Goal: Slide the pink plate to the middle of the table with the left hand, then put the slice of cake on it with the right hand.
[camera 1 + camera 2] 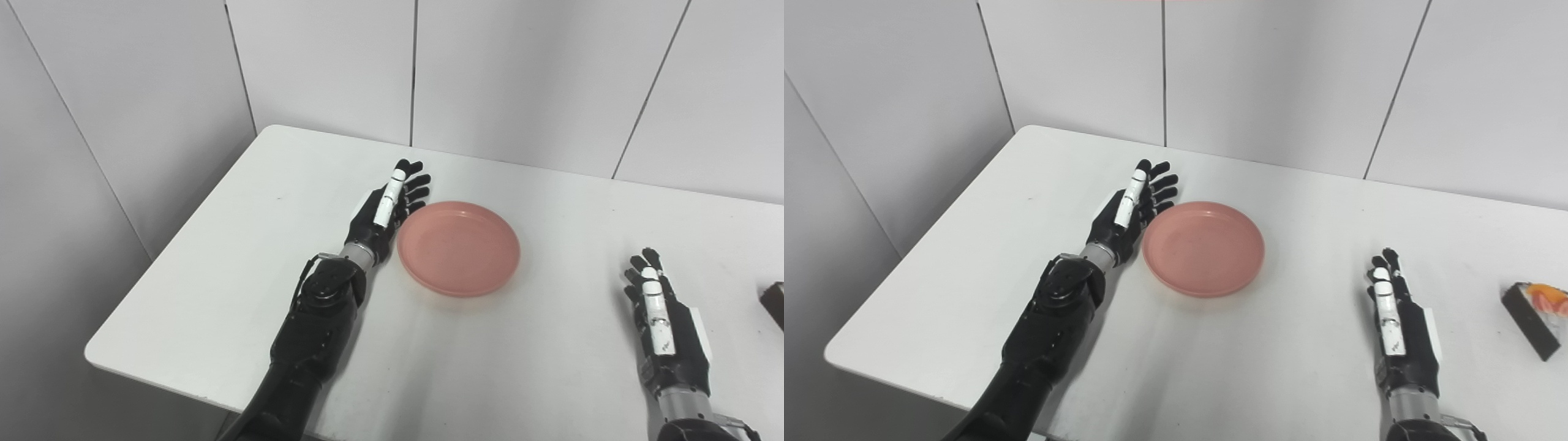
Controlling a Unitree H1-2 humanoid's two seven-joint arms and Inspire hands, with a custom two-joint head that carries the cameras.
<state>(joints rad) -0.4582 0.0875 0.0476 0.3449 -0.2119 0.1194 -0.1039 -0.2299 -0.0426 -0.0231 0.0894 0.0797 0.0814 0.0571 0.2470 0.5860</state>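
Pink plastic plate [459,248] lay empty near the middle of the tabletop [245,245], probably light, stiff and easy to slide, with the open, empty left hand [387,211] against its left rim, the best place to push.

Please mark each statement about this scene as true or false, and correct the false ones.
1. The pink plate has nothing on it. True.
2. The left hand is at the plate's left rim with its fingers extended. True.
3. The slice of cake lies between the two hands. False: it lies near the right edge of the picture, to the right of the right hand.
4. The right hand holds the cake. False: it is open, holds nothing, and is apart from the cake.
5. The plate hangs over the edge of the white table. False: it lies fully on the tabletop.
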